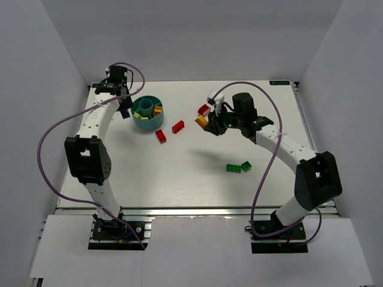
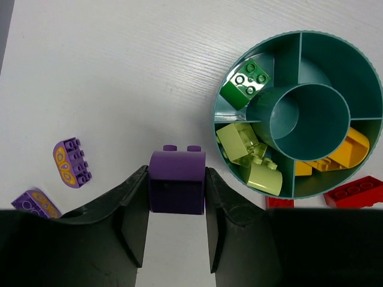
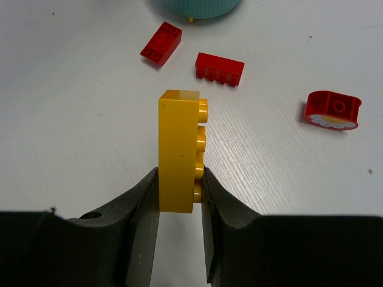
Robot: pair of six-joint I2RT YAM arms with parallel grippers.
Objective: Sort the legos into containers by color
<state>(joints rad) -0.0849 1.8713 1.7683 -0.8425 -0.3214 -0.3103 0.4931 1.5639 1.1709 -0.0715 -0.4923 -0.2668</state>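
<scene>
My left gripper [image 2: 176,200] is shut on a dark purple brick [image 2: 176,173] and holds it just left of the round teal cup [image 2: 308,116]. The cup's compartments hold a green brick [image 2: 245,82], light-green bricks [image 2: 242,143] and yellow bricks [image 2: 341,152]. In the top view the left gripper [image 1: 124,110] is beside the cup [image 1: 143,122]. My right gripper [image 3: 179,197] is shut on a yellow brick [image 3: 178,149], held on edge above the table [image 1: 202,121]. Three red bricks lie ahead of it: [image 3: 161,42], [image 3: 219,68] and a curved one [image 3: 333,109].
Two purple printed bricks [image 2: 72,162] [image 2: 35,203] lie left of the left gripper. Two red bricks [image 1: 160,136] [image 1: 178,126] lie by the cup. Two green bricks [image 1: 233,168] [image 1: 246,165] lie at the table's near right. White walls enclose the table.
</scene>
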